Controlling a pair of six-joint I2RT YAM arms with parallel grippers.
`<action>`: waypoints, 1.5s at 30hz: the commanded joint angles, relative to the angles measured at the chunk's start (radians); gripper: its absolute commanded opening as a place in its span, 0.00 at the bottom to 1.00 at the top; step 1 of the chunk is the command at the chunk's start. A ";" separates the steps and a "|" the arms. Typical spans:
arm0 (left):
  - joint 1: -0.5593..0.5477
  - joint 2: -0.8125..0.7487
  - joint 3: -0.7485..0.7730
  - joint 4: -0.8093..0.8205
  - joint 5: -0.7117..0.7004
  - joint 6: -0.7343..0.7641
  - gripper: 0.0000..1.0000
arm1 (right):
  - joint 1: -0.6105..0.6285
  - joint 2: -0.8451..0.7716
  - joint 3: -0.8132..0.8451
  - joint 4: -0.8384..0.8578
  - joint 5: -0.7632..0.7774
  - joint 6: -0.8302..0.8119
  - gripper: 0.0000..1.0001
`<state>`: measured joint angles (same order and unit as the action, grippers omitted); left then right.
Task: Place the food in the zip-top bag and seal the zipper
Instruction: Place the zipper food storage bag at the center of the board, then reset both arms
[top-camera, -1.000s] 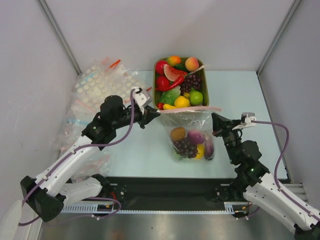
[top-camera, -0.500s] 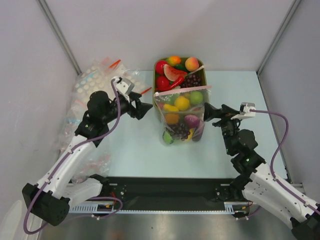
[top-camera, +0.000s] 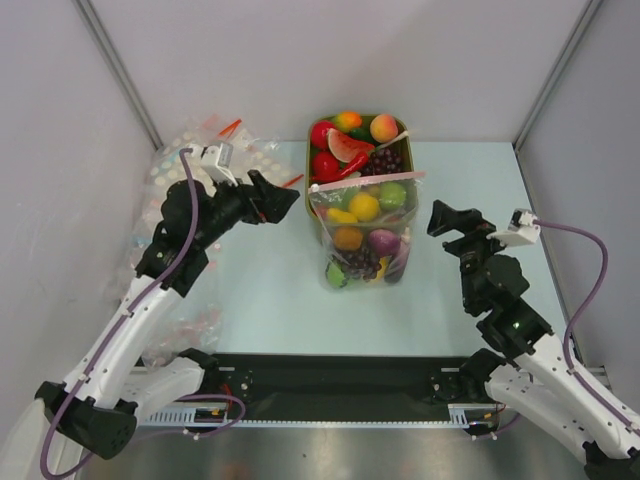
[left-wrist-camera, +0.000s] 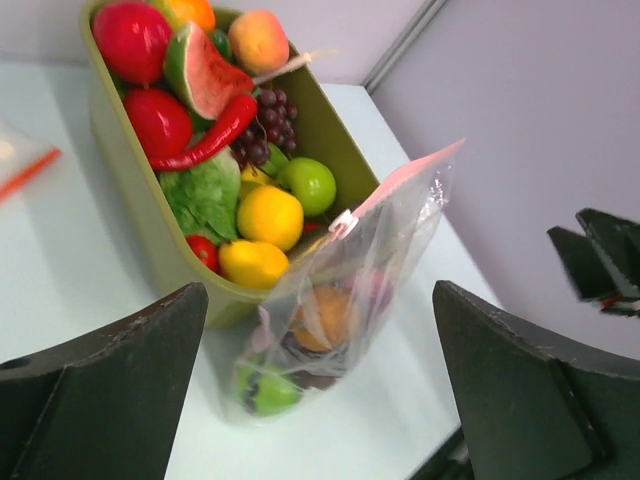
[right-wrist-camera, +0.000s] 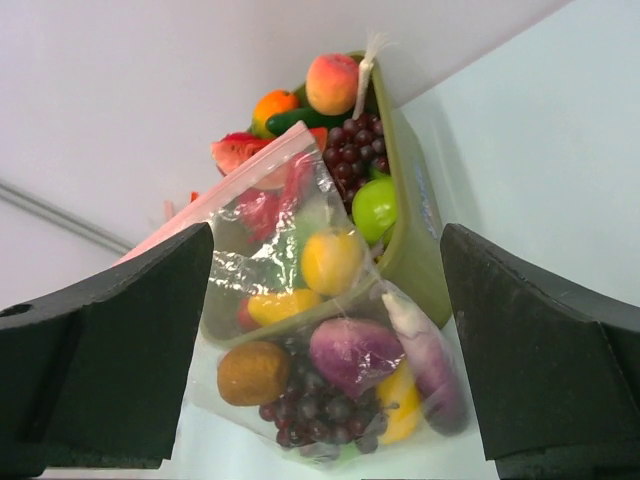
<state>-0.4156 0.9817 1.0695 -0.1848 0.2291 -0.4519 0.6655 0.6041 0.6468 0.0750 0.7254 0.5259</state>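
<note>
The zip-top bag (top-camera: 366, 232) stands on the table and leans back against the olive-green tub (top-camera: 412, 170). Its pink zipper (top-camera: 366, 183) runs flat across the top and nothing holds it. Inside lies food (right-wrist-camera: 355, 352): a purple piece, dark grapes, a brown-orange fruit, a yellow piece and an eggplant. My left gripper (top-camera: 288, 201) hangs open to the left of the bag, clear of it. On the other side my right gripper (top-camera: 441, 216) is open too, a short way off. Both wrist views show the bag (left-wrist-camera: 345, 300) (right-wrist-camera: 330, 330) between wide-apart empty fingers.
The tub (left-wrist-camera: 130, 180) holds more toy food: watermelon, peach, red chili, grapes, lime, lemons. A heap of white-dotted clear bags (top-camera: 195, 165) lies at the back left, under my left arm. Grey walls close in on the left, back and right.
Both grippers have opened and let go of the ends of the bag's mouth, then drawn back outward. The bag has settled upright against the tub.
</note>
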 joint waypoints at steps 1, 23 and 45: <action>0.001 -0.001 -0.051 0.006 -0.016 -0.267 1.00 | -0.003 -0.021 0.043 -0.107 0.135 0.120 1.00; 0.001 -0.161 -0.651 0.746 0.016 -0.264 1.00 | -0.003 0.017 -0.013 -0.038 -0.076 0.022 1.00; 0.001 -0.184 -0.684 0.818 0.070 -0.238 1.00 | -0.001 0.006 -0.073 0.031 -0.124 0.016 1.00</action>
<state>-0.4160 0.8169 0.3878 0.5819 0.2813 -0.7074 0.6636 0.6060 0.5709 0.0528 0.6109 0.5491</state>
